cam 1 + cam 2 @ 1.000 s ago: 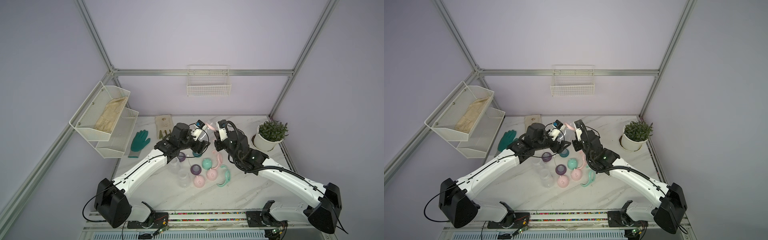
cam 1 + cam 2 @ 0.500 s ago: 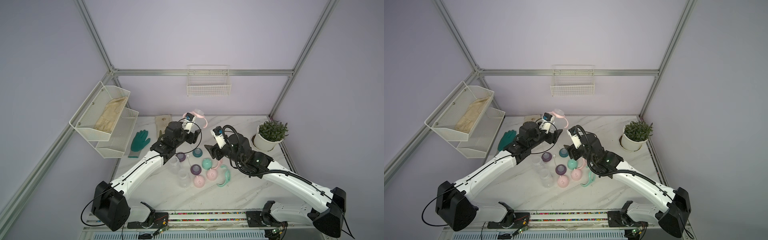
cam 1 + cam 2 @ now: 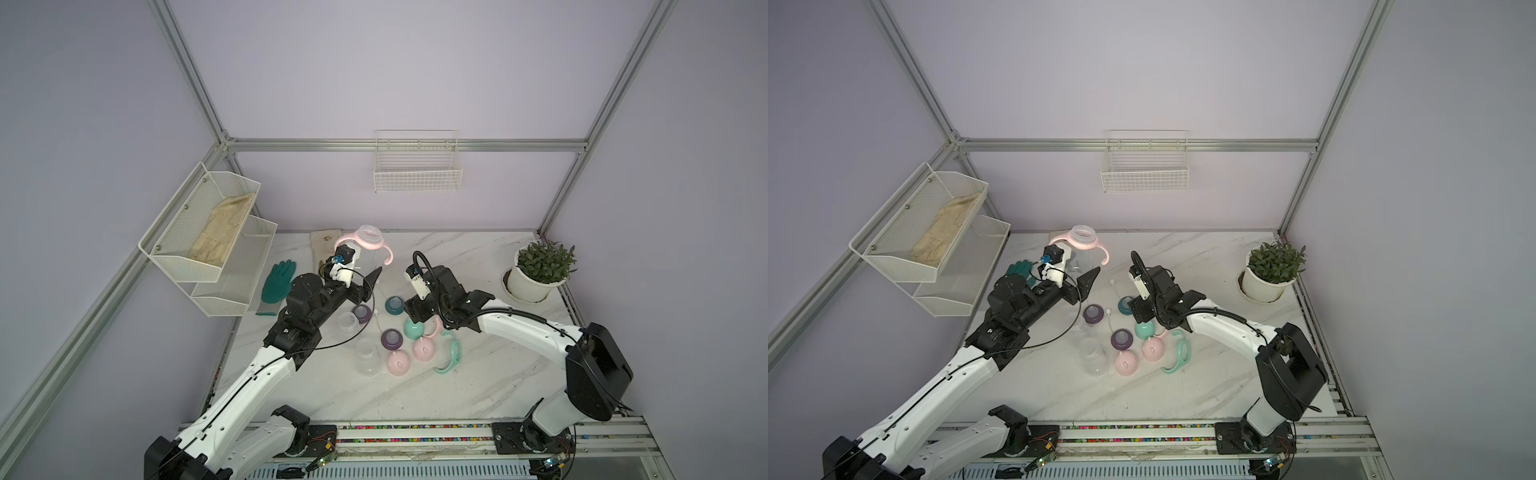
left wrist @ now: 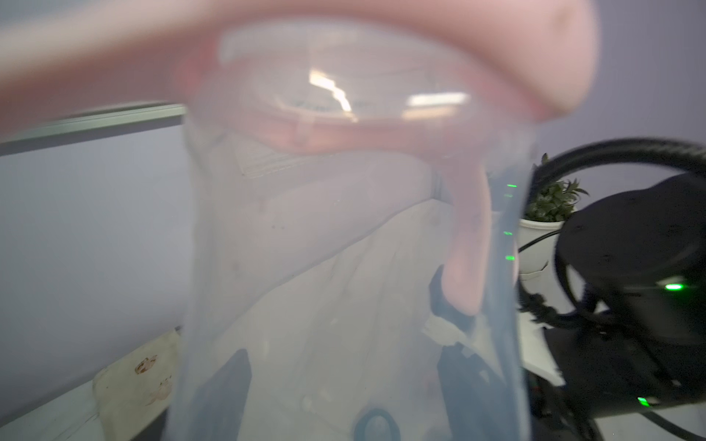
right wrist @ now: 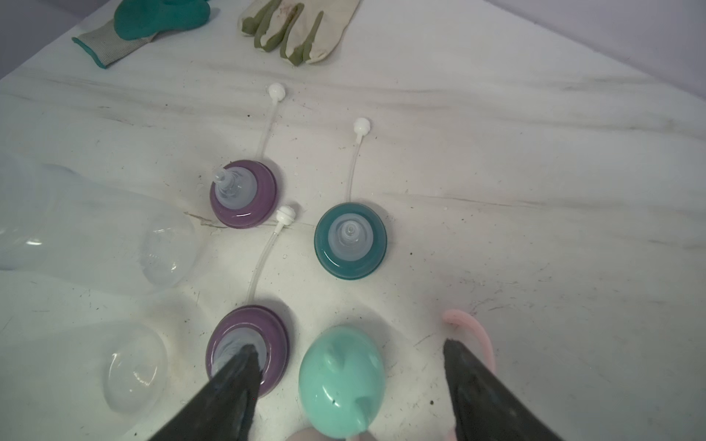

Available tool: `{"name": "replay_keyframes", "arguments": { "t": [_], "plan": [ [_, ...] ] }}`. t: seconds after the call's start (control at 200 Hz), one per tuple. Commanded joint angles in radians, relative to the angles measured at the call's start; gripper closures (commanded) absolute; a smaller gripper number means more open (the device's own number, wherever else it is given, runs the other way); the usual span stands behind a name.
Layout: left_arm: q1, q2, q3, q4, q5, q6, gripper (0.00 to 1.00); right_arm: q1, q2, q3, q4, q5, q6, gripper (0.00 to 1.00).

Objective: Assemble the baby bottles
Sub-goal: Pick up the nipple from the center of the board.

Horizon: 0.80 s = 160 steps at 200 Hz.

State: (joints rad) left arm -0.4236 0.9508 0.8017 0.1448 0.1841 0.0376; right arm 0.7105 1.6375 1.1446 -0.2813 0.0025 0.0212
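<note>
Lilac walls box in a marble table (image 3: 478, 374); wire shelf (image 3: 208, 232) on left wall w/ beige cloth (image 3: 222, 235) in its top tier, wire basket (image 3: 417, 166) on far wall. Your left gripper (image 3: 368, 272) is clamped on the pink-ring bottle (image 3: 370, 249), held up off the table at far centre, mouth up; left wrist view is mostly that bottle, blurred. Your right gripper (image 5: 349, 345) hangs low over the parts cluster mid-table, fingers wide apart; mint cap (image 5: 340, 382) sits below, between the tips, a gap to each. Plant pot (image 3: 536, 278) far right, well apart from the parts. Teal glove (image 3: 278, 280) & beige glove (image 5: 305, 26) lie far left. Two clear bottles (image 3: 368, 357) on the table, left side of the cluster. Mint ring (image 3: 451, 353) lies at cluster's right edge; pink ring (image 5: 473, 332) pokes out just beside one finger. Pink caps (image 3: 398, 362) sit side by side on the near edge. Three collars w/ nipples up: far purple collar (image 5: 242, 194), teal collar (image 5: 349, 240) to its right, near purple collar (image 5: 275, 336) partly under a finger. Each trails a thin straw (image 5: 276, 92) w/ white tip.
</note>
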Motion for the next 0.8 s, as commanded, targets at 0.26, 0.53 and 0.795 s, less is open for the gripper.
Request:
{"name": "replay_keyframes", "arguments": {
  "t": [0.26, 0.53, 0.795],
  "plan": [
    [0.016, -0.152, -0.096, 0.143, 0.351, -0.028, 1.0, -0.035, 0.165, 0.139, 0.021, -0.066, 0.058, 0.19],
    [0.019, -0.189, -0.096, 0.132, 0.34, -0.035, 1.0, -0.029, 0.16, 0.143, -0.065, -0.149, 0.035, 0.26],
    [0.021, -0.178, -0.081, 0.107, 0.324, -0.028, 1.0, 0.067, 0.194, 0.152, -0.177, -0.201, -0.042, 0.25]
  ]
}}
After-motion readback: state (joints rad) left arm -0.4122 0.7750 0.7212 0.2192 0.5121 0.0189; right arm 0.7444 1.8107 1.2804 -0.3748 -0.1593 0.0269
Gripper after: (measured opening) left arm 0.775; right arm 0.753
